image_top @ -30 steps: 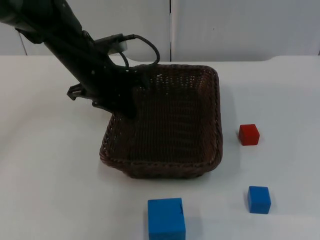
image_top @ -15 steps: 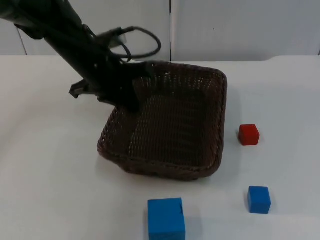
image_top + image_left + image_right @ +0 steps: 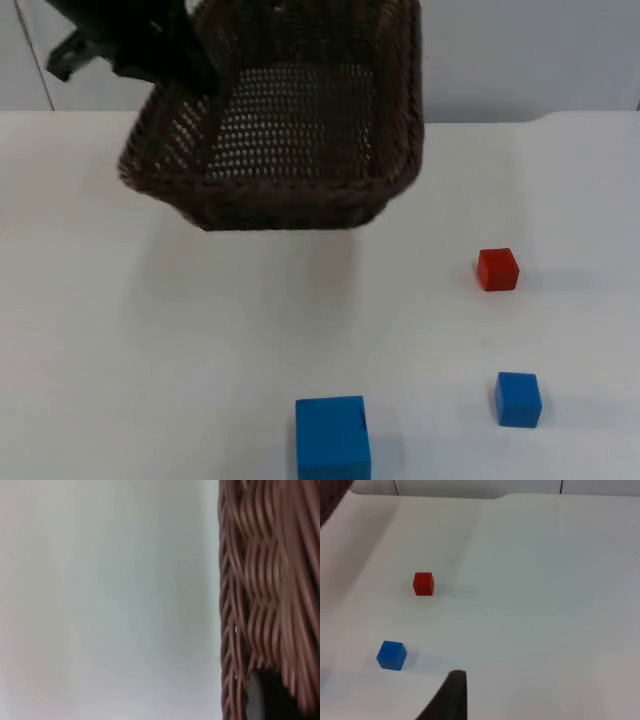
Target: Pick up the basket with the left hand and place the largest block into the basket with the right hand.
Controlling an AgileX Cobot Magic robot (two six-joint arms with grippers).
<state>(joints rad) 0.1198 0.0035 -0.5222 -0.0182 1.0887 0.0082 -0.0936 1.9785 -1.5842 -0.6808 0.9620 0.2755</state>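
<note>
The brown wicker basket (image 3: 290, 140) hangs in the air above the far left part of the table, tilted, with my left gripper (image 3: 192, 72) shut on its left rim. In the left wrist view the woven rim (image 3: 270, 580) runs close beside a black fingertip (image 3: 260, 700). The largest block, a big blue cube (image 3: 333, 438), rests at the table's near edge. My right gripper (image 3: 449, 700) waits above the right side of the table, well apart from the blocks.
A small blue cube (image 3: 518, 399) (image 3: 391, 655) and a small red cube (image 3: 497, 269) (image 3: 423, 583) lie on the right half of the table. The grey partition wall (image 3: 520, 60) closes the far side.
The left arm has raised the basket off the table and carried it up and to the far left. The three blocks have stayed put.
</note>
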